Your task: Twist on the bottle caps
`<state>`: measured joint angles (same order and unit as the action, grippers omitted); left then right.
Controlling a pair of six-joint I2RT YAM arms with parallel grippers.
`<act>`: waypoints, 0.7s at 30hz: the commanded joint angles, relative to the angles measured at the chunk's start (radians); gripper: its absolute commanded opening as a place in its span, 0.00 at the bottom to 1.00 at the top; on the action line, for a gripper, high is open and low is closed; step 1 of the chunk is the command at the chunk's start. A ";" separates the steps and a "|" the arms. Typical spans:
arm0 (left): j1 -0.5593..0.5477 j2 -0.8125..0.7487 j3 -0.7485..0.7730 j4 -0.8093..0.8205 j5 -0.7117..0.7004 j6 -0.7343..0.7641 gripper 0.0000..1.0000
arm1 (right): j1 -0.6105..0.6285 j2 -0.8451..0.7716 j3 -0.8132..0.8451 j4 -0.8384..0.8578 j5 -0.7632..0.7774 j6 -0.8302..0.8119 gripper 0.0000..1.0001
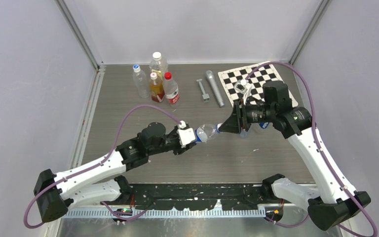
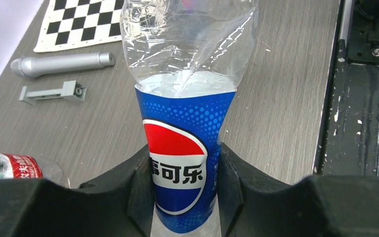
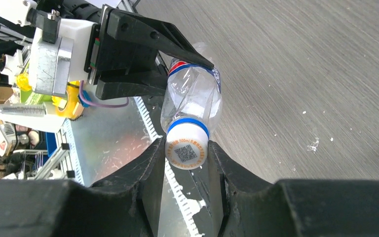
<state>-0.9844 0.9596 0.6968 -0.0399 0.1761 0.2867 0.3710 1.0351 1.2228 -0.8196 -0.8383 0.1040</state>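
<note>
Grey wood-grain table (image 1: pixel 128 163), white walls on 3 sides. Checkerboard (image 1: pixel 256 81) at back-right is the ref pt.

- Pepsi-label bottle (image 1: pixel 208 132) (image 2: pixel 185 163) (image 3: pixel 192 98): near side and left of checkerboard, held approx horizontal between both arms, neck toward R arm. No liquid visible inside, upper wall crumpled.
- left gripper (image 1: pixel 195 136) (image 2: pixel 183 168): fingers (image 2: pixel 138 182) narrow, clamped on the label, one each side.
- right gripper (image 1: pixel 225 127) (image 3: pixel 186 158): fingers (image 3: pixel 148 177) narrow, pinching the white cap (image 3: pixel 186 150). Cap sits on the neck, QR print on top, blue ring just behind it. How far it is threaded: cannot tell.
- Well left of checkerboard, back of table, 4 upright bottles in a cluster: blue-capped bottle (image 1: pixel 139 81), plain bottle (image 1: pixel 158 63) w/ cap on, amber-liquid bottle (image 1: pixel 156 87), red-capped bottle (image 1: pixel 170 90).
- Grey cylinder (image 1: pixel 215 88) (image 2: pixel 61 63) lies just left of checkerboard; grey bracket (image 1: pixel 203 90) (image 2: pixel 52 92) beside it, further left
</note>
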 commanded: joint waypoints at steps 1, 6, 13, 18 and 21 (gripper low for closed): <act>-0.005 -0.014 0.048 0.078 0.124 0.009 0.07 | 0.008 0.046 0.032 -0.090 -0.057 -0.098 0.01; -0.005 -0.011 0.081 -0.001 0.112 0.024 0.00 | 0.008 0.085 0.086 -0.179 -0.057 -0.208 0.01; 0.003 0.014 0.107 -0.012 0.090 -0.058 0.00 | 0.008 0.095 0.084 -0.139 -0.091 -0.222 0.01; 0.003 0.043 0.084 0.082 0.064 -0.101 0.00 | 0.008 0.124 0.072 -0.074 -0.090 -0.144 0.01; 0.003 0.042 0.057 0.146 0.005 -0.093 0.00 | 0.007 0.133 0.054 -0.033 -0.038 -0.053 0.00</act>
<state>-0.9775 1.0042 0.7361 -0.1326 0.2043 0.2134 0.3679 1.1477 1.2861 -0.9455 -0.8921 -0.0544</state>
